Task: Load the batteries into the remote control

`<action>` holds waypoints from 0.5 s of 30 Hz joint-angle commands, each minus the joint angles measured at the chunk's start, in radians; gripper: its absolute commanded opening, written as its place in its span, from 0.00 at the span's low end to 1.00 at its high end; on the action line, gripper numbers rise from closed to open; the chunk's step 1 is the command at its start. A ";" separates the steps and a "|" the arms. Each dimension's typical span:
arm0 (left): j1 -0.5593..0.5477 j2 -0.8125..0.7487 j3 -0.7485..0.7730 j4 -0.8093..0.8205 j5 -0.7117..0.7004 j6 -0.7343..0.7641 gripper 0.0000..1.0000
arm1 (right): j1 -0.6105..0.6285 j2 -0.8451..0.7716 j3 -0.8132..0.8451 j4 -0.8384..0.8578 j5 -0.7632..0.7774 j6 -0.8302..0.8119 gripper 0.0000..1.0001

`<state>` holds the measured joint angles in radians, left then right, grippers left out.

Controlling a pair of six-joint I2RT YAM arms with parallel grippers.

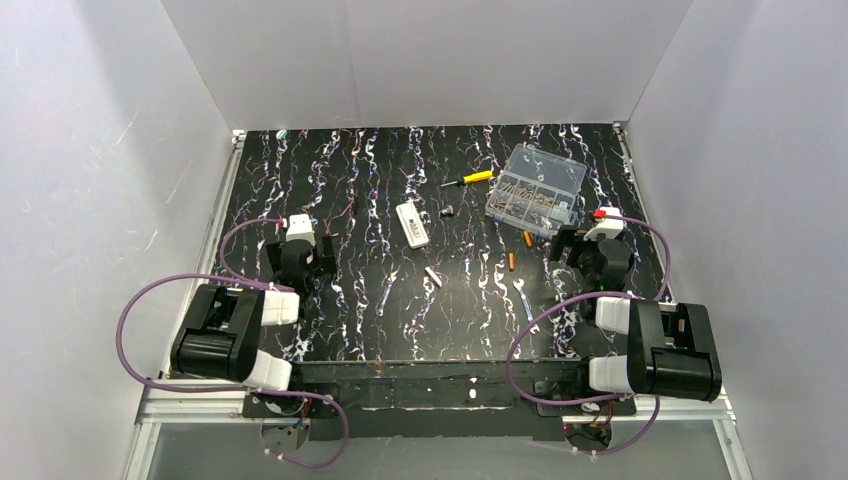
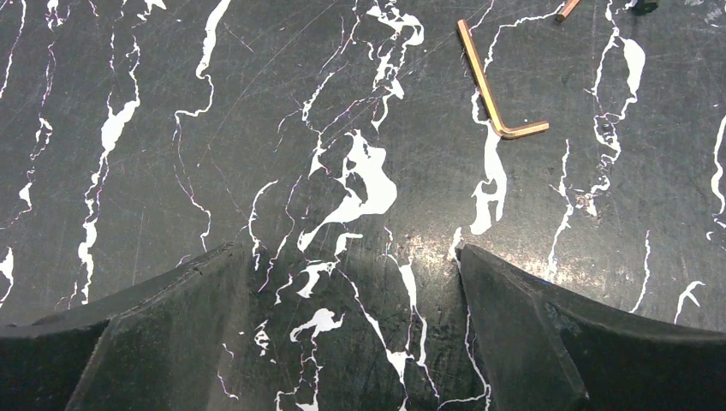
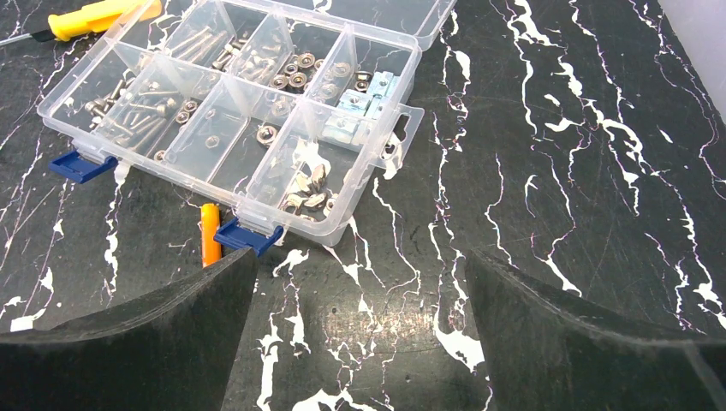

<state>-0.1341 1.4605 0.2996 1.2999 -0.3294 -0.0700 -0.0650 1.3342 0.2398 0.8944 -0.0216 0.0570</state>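
The white remote control [image 1: 413, 223] lies face up near the middle of the table, far from both grippers. Two orange batteries lie right of centre, one [image 1: 527, 238] by the clear box and one [image 1: 511, 261] just below it. The first also shows in the right wrist view [image 3: 209, 233], partly behind my right gripper's left fingertip [image 3: 171, 317]. My right gripper [image 1: 588, 255] [image 3: 360, 257] is open and empty over bare table, right of the batteries. My left gripper [image 1: 303, 262] [image 2: 351, 253] is open and empty over bare table at the left.
An open clear compartment box [image 1: 535, 190] [image 3: 240, 111] of screws and nuts sits at the back right, a yellow-handled screwdriver [image 1: 468, 179] [image 3: 94, 15] beside it. A pale stub [image 1: 433, 276] lies below the remote. A brass hex key [image 2: 496, 94] lies ahead of the left gripper.
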 commanded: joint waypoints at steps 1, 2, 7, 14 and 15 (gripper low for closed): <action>0.002 0.039 -0.049 -0.178 -0.060 0.054 1.00 | 0.005 -0.007 0.032 0.066 0.017 0.008 1.00; 0.002 0.039 -0.048 -0.177 -0.060 0.054 0.99 | 0.004 -0.006 0.033 0.066 0.017 0.007 1.00; 0.002 0.038 -0.048 -0.178 -0.059 0.053 1.00 | 0.003 -0.004 0.033 0.065 0.017 0.008 1.00; 0.011 0.021 -0.039 -0.222 -0.048 0.042 1.00 | 0.004 -0.018 0.023 0.077 0.006 0.002 1.00; 0.011 0.015 -0.042 -0.221 -0.046 0.048 0.99 | 0.004 -0.030 0.017 0.077 -0.006 -0.003 1.00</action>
<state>-0.1329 1.4590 0.2970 1.2968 -0.3294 -0.0715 -0.0650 1.3342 0.2398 0.8948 -0.0219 0.0570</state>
